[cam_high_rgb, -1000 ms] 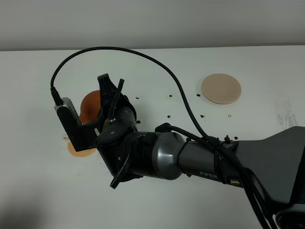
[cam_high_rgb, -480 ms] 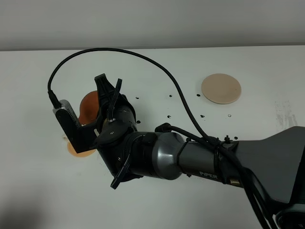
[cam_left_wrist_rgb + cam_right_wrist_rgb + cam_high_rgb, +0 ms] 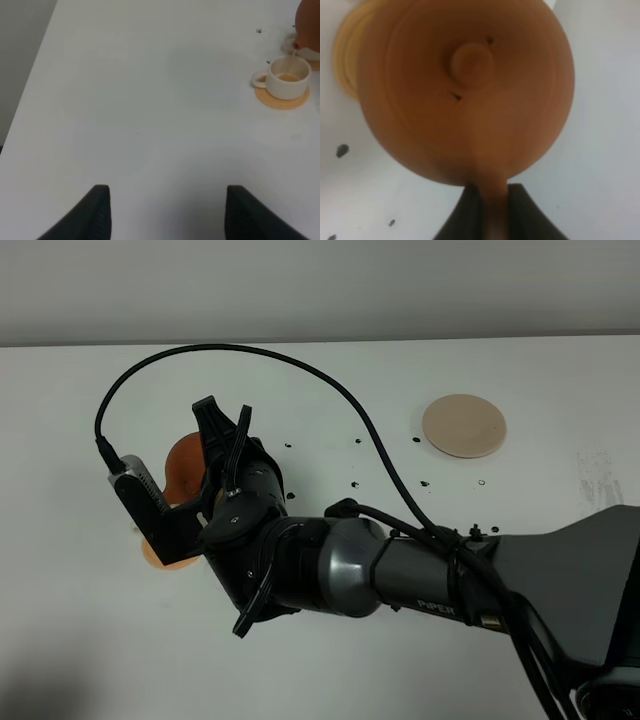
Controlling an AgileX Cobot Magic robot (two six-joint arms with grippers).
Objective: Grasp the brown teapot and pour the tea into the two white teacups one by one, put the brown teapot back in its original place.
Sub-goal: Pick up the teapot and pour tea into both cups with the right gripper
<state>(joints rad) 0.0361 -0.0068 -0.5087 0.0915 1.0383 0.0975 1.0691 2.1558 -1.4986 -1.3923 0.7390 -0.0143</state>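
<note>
The small round reddish-brown clay teapot (image 3: 465,95) strikes us as rigid, brittle and smooth-skinned. It is probably fairly light, though its weight will shift as the tea leaves it. The side handle is the sensible place to take hold, and chipping it against a cup rim is the risk. The right gripper (image 3: 490,200) has its dark jaws clamped on that handle.

The pot is matt terracotta with a knobbed lid (image 3: 471,59) (seated, as far as we can tell). It hangs tilted above the left half of the white table surface (image 3: 560,370), clear of it. A thin stream of tea (image 3: 293,52) falls from it into a small cream-white teacup (image 3: 287,85), which stands on a round orange saucer (image 3: 280,102) and already holds some tea. A second pale rim shows just behind that cup, too cropped for us to name.

The flat round pale beige coaster (image 3: 464,426) lies bare near the far edge, toward the right, well apart from the pot. Dark specks (image 3: 355,441) dot the surface between them. The left gripper (image 3: 167,192) hovers over bare surface with its jaws apart, holding nothing.
</note>
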